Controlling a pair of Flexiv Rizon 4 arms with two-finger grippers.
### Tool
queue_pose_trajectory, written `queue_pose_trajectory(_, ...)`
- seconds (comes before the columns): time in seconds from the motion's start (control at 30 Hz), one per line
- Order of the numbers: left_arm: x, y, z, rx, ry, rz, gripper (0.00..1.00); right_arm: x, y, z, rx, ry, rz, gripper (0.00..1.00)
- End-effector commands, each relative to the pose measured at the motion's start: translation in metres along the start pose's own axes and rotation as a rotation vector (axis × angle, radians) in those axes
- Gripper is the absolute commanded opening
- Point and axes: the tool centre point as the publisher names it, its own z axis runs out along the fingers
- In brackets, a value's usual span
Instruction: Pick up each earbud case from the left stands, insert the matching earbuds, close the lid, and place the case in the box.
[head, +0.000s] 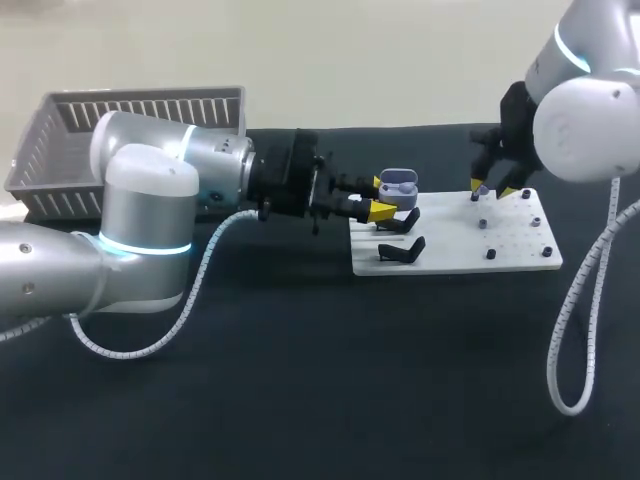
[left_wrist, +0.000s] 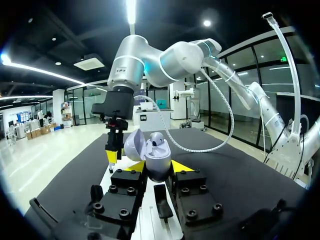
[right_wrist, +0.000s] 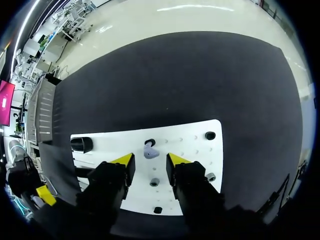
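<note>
A grey basket (head: 60, 150) sits at the left of the bench (head: 300, 380). The left end effector (head: 384, 198) pinches the lilac case (head: 398, 186), lid open, just above the black stands (head: 402, 250) at the left end of the white board (head: 455, 255). Further right, the right end effector (right_wrist: 150, 161) hangs spread above the board. A lilac earbud (right_wrist: 150, 153) lies between its tips, touching neither.

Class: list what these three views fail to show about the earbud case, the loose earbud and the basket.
1. Basket floor: head view, hidden by its near wall and the left arm.
2. Earbud case sockets: left wrist view, mostly hidden by its own rim and open lid.
3. Earbud on the white board: too small in head and right wrist views to tell which ear.
</note>
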Motion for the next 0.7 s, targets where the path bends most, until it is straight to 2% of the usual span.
queue_pose_trajectory(0.03,0.001,0.000,0.000,-0.002,-0.001,0.002,0.00,-0.004,0.000,0.003,-0.004,0.012,0.000,0.39)
queue_pose_trajectory(0.7,0.001,0.000,0.000,-0.002,-0.001,0.002,0.00,-0.007,0.001,0.013,-0.002,0.036,0.005,0.25)
